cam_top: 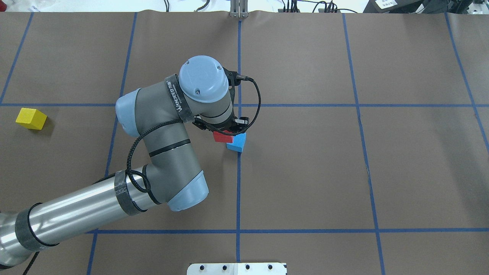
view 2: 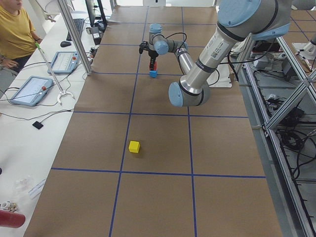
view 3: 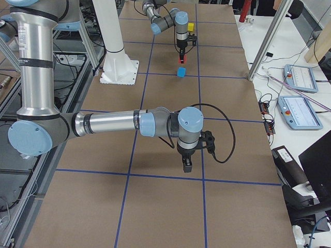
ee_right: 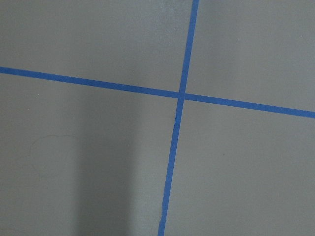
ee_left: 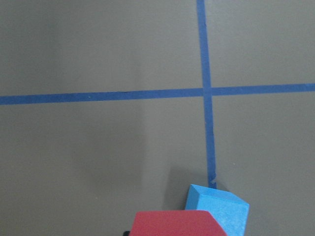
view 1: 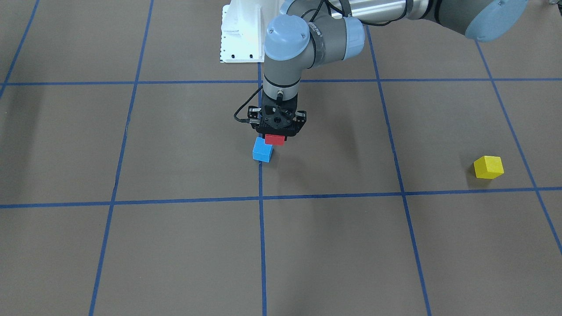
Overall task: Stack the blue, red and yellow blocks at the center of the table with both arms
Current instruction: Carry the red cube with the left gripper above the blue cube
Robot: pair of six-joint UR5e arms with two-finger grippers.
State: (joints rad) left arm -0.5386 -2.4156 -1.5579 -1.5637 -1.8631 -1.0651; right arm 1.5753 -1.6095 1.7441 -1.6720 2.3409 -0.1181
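My left gripper (view 1: 275, 135) is shut on the red block (view 1: 275, 140) near the middle of the table (cam_top: 305, 172). The red block (cam_top: 222, 136) hangs just above the blue block (view 1: 262, 152), a little off to one side; in the left wrist view it (ee_left: 172, 223) overlaps the blue block's (ee_left: 221, 209) near corner. The blue block (cam_top: 237, 143) rests on a tape line. Far out on my left side lies the yellow block (cam_top: 31, 118), alone. My right gripper (view 3: 186, 165) points down at bare table and shows only in the exterior right view, so I cannot tell whether it is open or closed.
The white base plate (cam_top: 237, 268) sits at the robot's edge of the table. A person in a yellow shirt (view 2: 15, 29) sits beside the table with tablets (view 2: 29, 89) on a white bench. Tape lines cross under the right wrist (ee_right: 180, 95).
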